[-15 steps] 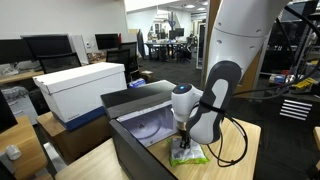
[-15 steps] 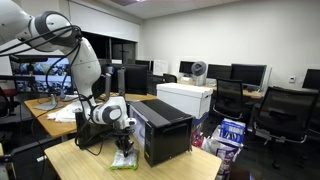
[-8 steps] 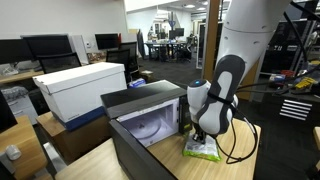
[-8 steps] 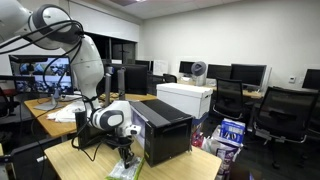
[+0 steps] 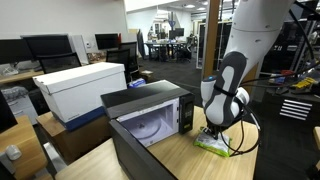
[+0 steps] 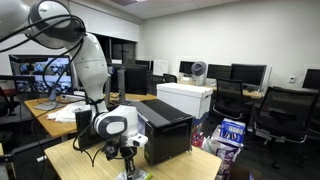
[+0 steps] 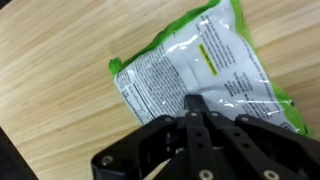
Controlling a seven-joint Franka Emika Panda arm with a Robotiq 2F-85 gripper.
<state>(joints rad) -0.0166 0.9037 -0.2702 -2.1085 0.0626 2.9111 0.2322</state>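
Note:
My gripper (image 7: 193,101) is shut, with its two black fingers pressed together on the middle of a green and silver snack bag (image 7: 205,58). The bag's printed back faces up, and it lies against the wooden table (image 7: 50,90). In both exterior views the gripper (image 5: 213,132) (image 6: 128,167) points straight down. It holds the bag (image 5: 212,144) (image 6: 134,176) at the table top, in front of a black microwave (image 5: 150,118) (image 6: 165,125).
The microwave stands on the table with its door facing the arm. A white box (image 5: 80,85) (image 6: 187,97) stands behind it. Office chairs (image 6: 275,110), monitors and desks fill the room around. The table edge (image 6: 205,160) runs close by the bag.
The arm has slid along the microwave's front toward the table's end, and the green bag has moved with the shut gripper.

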